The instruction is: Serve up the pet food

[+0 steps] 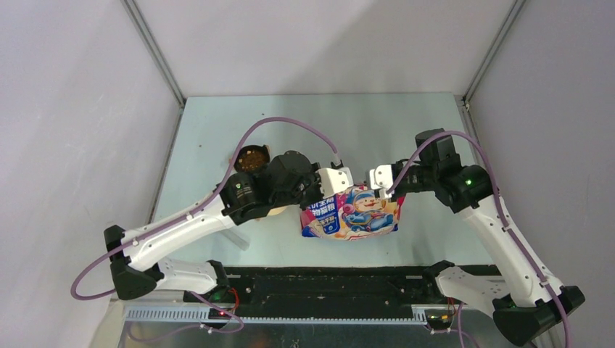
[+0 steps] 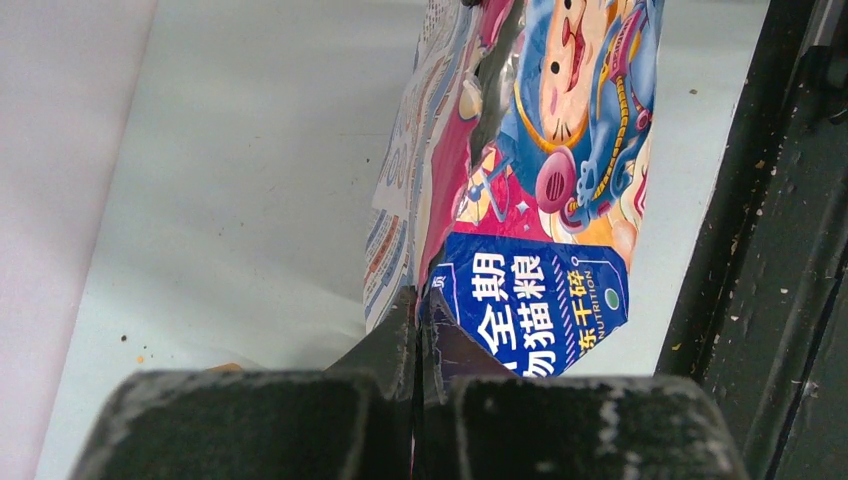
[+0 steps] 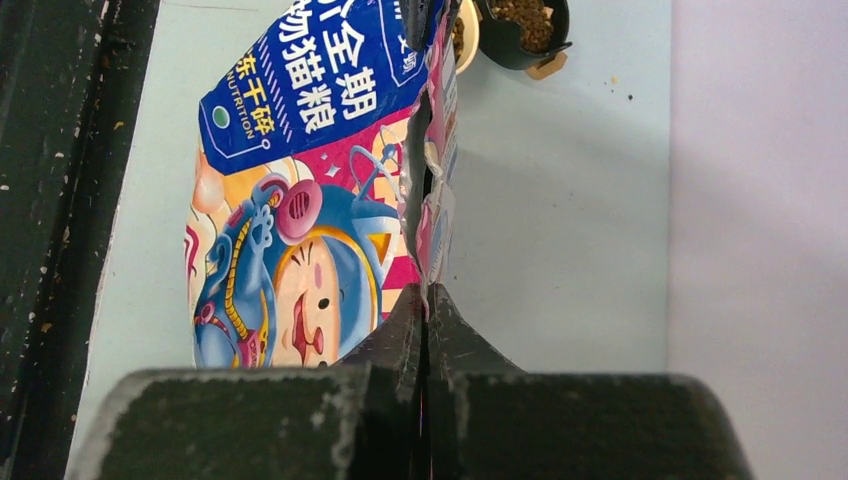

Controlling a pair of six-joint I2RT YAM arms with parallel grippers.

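The 2 claws, left claw (image 2: 417, 325) and right claw (image 3: 427, 308), were each pressed together on opposite ends of the top edge of the glossy blue-and-pink cartoon-cat foil bag (image 1: 352, 212), stretching it between them over the pale grey worktop (image 1: 406, 130), with a narrow gap showing along its mouth. The pet food, small dark brown kibble pellets (image 1: 252, 159), sat in a small dark round cup (image 3: 505, 45) well to the left of the bag, beyond the left arm. 1 portion therefore looked dished out already, and what was left seemed to be dealing with the bag, whether pouring more or closing it.
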